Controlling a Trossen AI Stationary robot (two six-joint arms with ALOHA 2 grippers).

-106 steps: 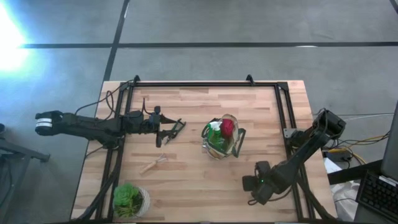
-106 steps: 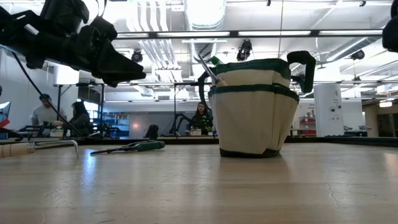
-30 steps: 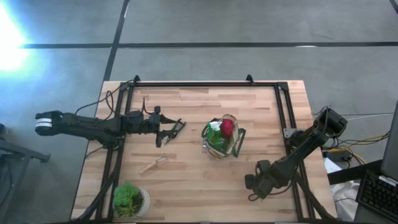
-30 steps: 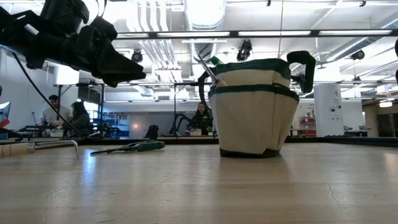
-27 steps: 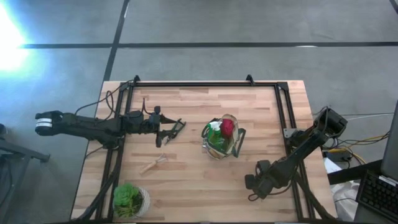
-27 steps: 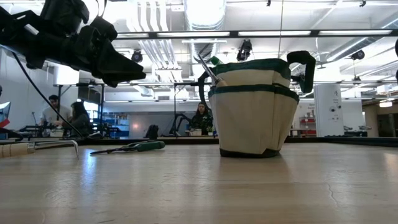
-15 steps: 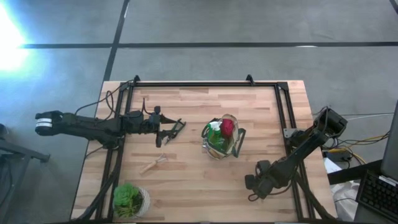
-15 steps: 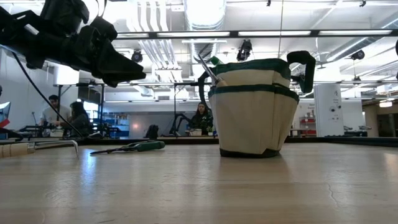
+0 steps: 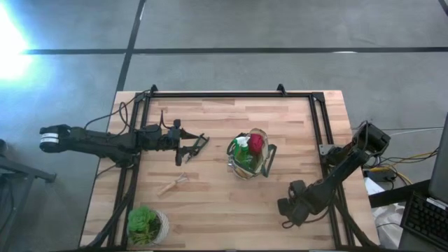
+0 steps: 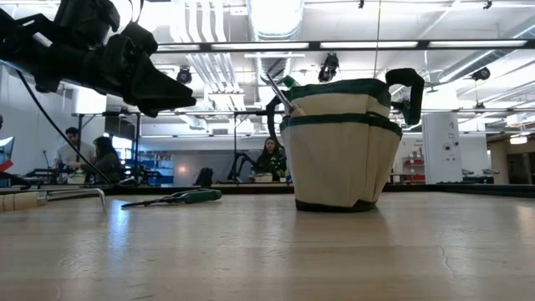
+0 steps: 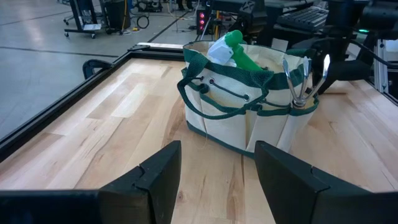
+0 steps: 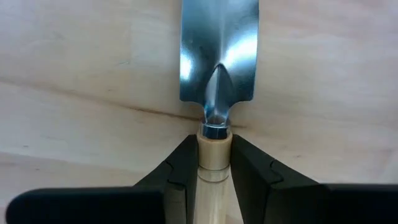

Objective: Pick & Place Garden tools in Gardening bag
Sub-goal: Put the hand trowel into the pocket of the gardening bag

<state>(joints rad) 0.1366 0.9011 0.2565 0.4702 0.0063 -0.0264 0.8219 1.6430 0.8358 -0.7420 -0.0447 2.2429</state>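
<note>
The gardening bag (image 9: 248, 155) stands on its base mid-table; a green spray bottle (image 11: 239, 53) sticks out of its top, a red bundle lies inside it, and metal tools (image 11: 303, 81) stand in a side pocket. The pruners (image 9: 199, 143) and a wooden-handled fork (image 9: 173, 184) lie flat on the table to the bag's left. My left gripper (image 9: 187, 145) hovers open beside the pruners, facing the bag (image 11: 249, 99). My right gripper (image 9: 288, 208), near the table's near right, is shut on a trowel (image 12: 217, 56). My right gripper pinches the trowel's wooden handle (image 12: 213, 149) between its two fingers (image 12: 183, 168), at the end next to the metal blade. The fingers come from above, pointing down, across the handle. The trowel lies level; whether it is clear of the table I cannot tell.
A leafy plant in a pale pot (image 9: 147, 224) stands at the near left corner. A black frame (image 9: 231, 94) runs along the table's far and side edges. Bare wood lies between the bag and my right gripper. People sit in the room beyond (image 10: 84, 155).
My right gripper has turned a little at the wrist while moving down and a little sideways, and has shut on the trowel.
</note>
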